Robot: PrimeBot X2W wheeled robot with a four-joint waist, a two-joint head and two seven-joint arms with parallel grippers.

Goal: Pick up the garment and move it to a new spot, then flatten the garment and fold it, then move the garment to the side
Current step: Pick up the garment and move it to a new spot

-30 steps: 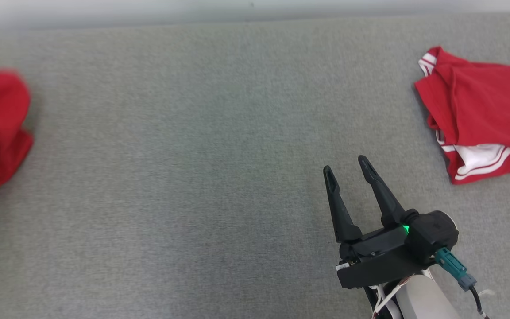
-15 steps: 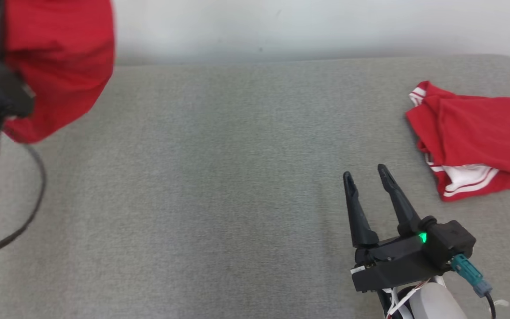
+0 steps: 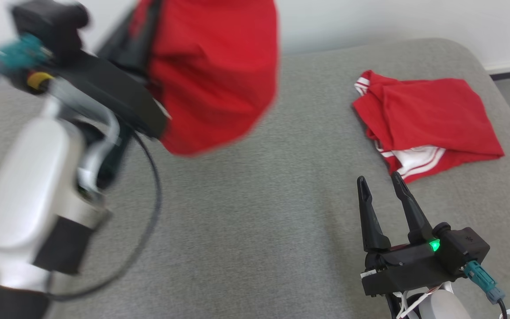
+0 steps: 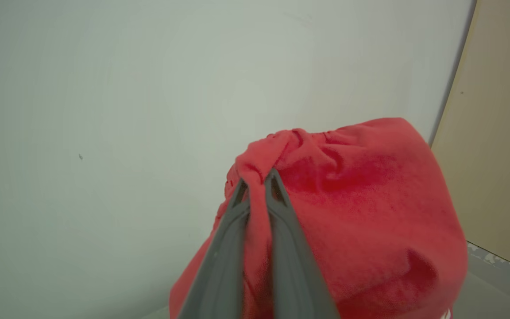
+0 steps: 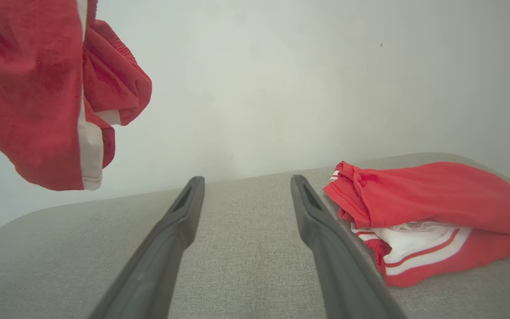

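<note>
Left gripper point(image 4: 256, 179) first: jaws pinched almost shut, with a thin ridge of red cloth squeezed between them. That's the garment point(image 4: 361, 199), caught by a bunched fold right at the fingertips. In the left wrist view the fabric balloons out to the right of the jaws and drops down past them, with a pale wall point(image 4: 104, 88) behind.

Over to the right gripper point(image 3: 379, 178): jaws parted all the way, with nothing between them but bare grey counter point(image 3: 255, 212).

The head view gives the wider picture. The garment point(image 3: 215, 75) hangs blurred at the upper left of centre, lifted clear of the counter. The left fingers show blurred at the left side of the cloth, and the pale forearm point(image 3: 25, 177) and a looping black cable point(image 3: 148, 212) sit below it.

The right wrist view adds a detail the other two don't. A white panel runs down the garment point(image 5: 29, 88) to its hem, and the garment dangles at the upper left, above the counter's far edge and well apart from the right gripper point(image 5: 247, 179).

A folded red piece point(image 3: 427, 115) with white stripes lies on the counter just beside the right gripper's right finger. Its near corner sits by the fingertip, and I can't tell whether they touch.
</note>
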